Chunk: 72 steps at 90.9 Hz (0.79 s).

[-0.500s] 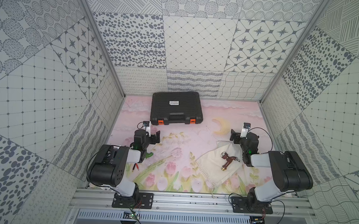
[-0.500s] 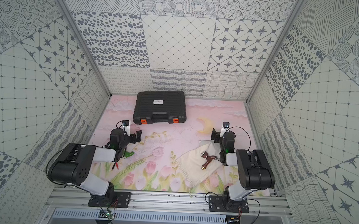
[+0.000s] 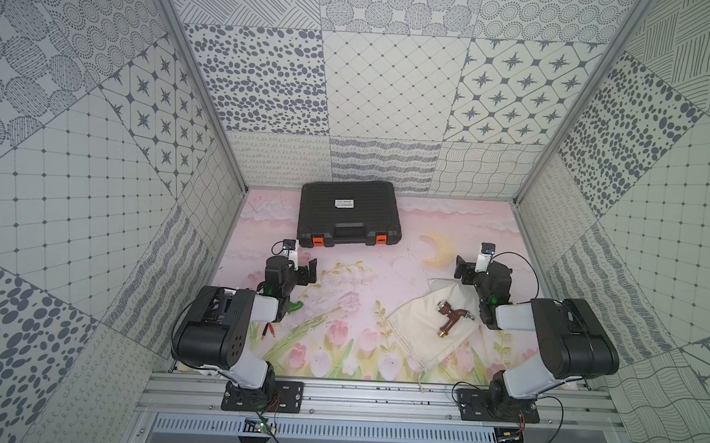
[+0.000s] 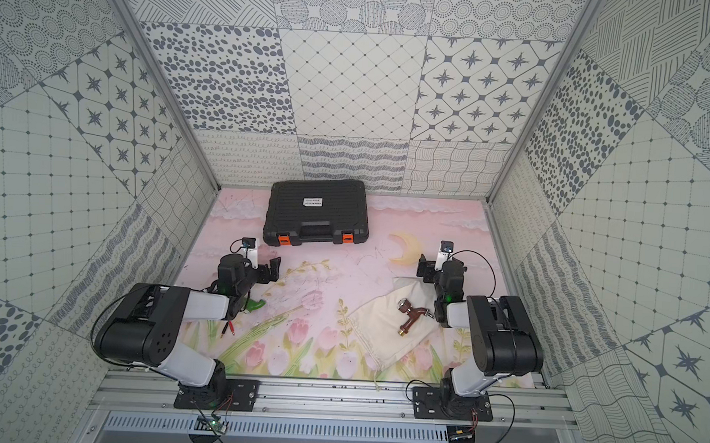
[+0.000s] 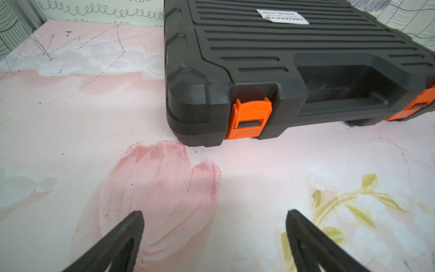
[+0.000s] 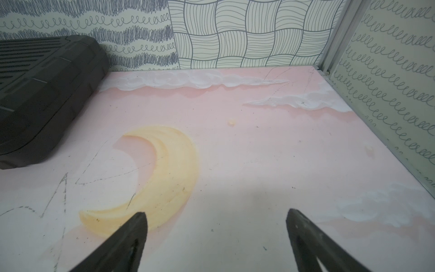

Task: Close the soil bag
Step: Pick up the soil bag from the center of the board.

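My left gripper [image 5: 214,213] hangs with its jaws spread wide and nothing between them, low over a painted pink tulip and facing the black case [image 5: 282,58], whose orange latches are fastened. In a top view a small green thing [image 3: 294,307] lies just beside my left arm, with two thin red-tipped pieces [image 3: 268,331] nearer the front rail. The soil bag [image 3: 418,328] lies well apart from that gripper, over on my right half of the surface. It is flat and slack, with a brown tap-shaped fitting [image 3: 452,317] resting on top of it and a pale cord [image 3: 420,373] trailing towards the front rail. I cannot tell how far its mouth is drawn. My right gripper [image 6: 216,213] is also spread wide and empty. It points away over a painted yellow moon [image 6: 160,179], with the bag's far corner near it and the rest lying behind it beside my right arm. The bag does not show in either wrist view. The surface [image 3: 363,272] is a pink mat painted with clouds, tulips and leaves, and wall panels [image 3: 392,88] with grey patterns stand on three sides.
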Tool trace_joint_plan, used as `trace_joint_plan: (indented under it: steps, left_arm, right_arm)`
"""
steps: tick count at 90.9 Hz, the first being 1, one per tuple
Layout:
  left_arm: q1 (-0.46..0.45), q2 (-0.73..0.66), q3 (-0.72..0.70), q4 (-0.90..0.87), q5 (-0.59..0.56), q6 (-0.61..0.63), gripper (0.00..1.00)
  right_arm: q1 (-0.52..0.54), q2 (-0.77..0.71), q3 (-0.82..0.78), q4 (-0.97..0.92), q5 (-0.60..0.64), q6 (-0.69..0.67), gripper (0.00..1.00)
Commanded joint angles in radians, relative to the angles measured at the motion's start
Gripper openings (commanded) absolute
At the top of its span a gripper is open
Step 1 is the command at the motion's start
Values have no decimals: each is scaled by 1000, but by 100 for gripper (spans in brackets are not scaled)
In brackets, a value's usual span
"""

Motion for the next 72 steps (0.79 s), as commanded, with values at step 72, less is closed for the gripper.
trace_joint_plan:
  steps: [72]
  left_arm:
    - [-379,-549,194,-894,-35,-358,99]
  right_arm:
    - [256,-452,384,-1324,165,369,97]
